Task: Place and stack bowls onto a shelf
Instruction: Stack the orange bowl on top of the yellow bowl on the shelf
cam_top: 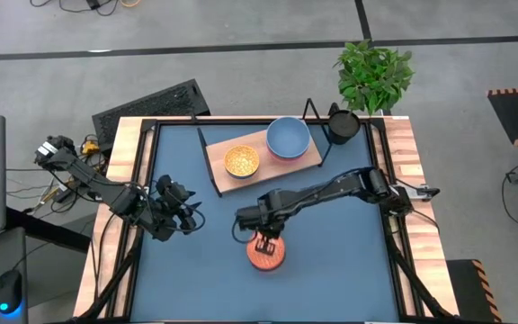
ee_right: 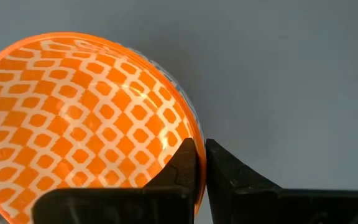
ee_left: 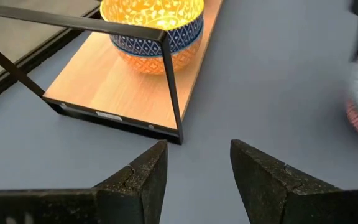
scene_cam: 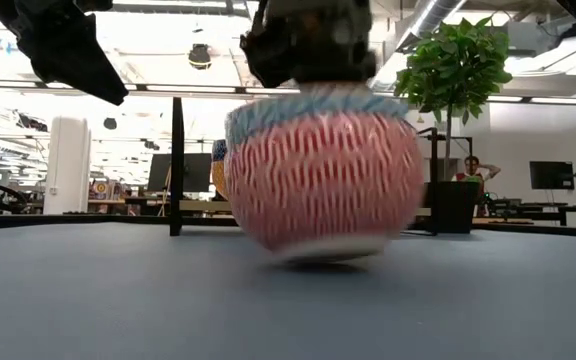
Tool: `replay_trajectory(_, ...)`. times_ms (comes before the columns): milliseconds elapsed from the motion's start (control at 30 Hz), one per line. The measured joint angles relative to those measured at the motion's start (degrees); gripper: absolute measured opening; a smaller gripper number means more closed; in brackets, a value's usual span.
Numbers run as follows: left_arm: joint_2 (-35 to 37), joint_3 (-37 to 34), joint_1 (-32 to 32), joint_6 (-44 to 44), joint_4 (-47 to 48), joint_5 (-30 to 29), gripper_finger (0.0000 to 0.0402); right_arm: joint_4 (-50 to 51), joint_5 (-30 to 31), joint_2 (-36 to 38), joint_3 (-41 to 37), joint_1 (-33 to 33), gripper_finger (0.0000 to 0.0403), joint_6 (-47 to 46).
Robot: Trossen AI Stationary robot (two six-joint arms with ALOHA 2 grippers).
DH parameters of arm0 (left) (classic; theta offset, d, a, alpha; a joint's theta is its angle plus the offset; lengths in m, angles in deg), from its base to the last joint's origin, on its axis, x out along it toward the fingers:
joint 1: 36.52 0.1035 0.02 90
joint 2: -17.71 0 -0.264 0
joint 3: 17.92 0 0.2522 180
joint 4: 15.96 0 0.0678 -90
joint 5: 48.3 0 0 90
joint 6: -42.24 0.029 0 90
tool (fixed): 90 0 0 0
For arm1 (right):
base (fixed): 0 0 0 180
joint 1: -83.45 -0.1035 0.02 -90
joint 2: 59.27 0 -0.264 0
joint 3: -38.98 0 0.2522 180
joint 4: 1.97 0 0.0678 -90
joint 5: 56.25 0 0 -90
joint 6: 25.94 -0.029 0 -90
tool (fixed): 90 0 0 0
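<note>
- Landmark: the shelf [cam_top: 263, 160], a light-wood board in a thin black wire frame, lies on the blue mat [cam_top: 331, 261] at the far middle of the table. Its long axis runs across the table, tilted so that the right end sits farther back than the left.
- On the shelf, toward its left end: a yellow-patterned bowl [cam_top: 241, 161], mouth up. Toward its right end: a grey-blue bowl [cam_top: 288, 138], mouth up. The two stand apart, not stacked.
- Just beyond the shelf's right end: a small black pot [cam_top: 343, 125] with a plant growing in it.
- Above the mat in front of the shelf, well apart from it: an orange-patterned bowl [cam_top: 265, 253], mouth up, base off the mat in the low view.
- Right gripper [cam_top: 262, 242] is over this bowl, fingers [ee_right: 185, 163] clenched on its rim, one inside and one outside.
- Left gripper [cam_top: 190, 216] hangs left of the shelf's near-left corner, jaws spread, nothing between them.
</note>
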Motion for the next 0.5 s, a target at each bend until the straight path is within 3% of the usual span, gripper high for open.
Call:
replay_trajectory(300, 0.0, 0.04, 0.02, 0.36, 0.0, -0.6, 0.0162, -1.28, 2.2, -0.01, 0.0, 5.23, 0.0036, 5.3)
replay_trajectory(500, 0.0, 0.04, 0.04, 0.1, 0.02, -0.61, 0.0162, -0.27, 2.79, 0.89, -0.04, 4.88, 0.0036, 6.05)
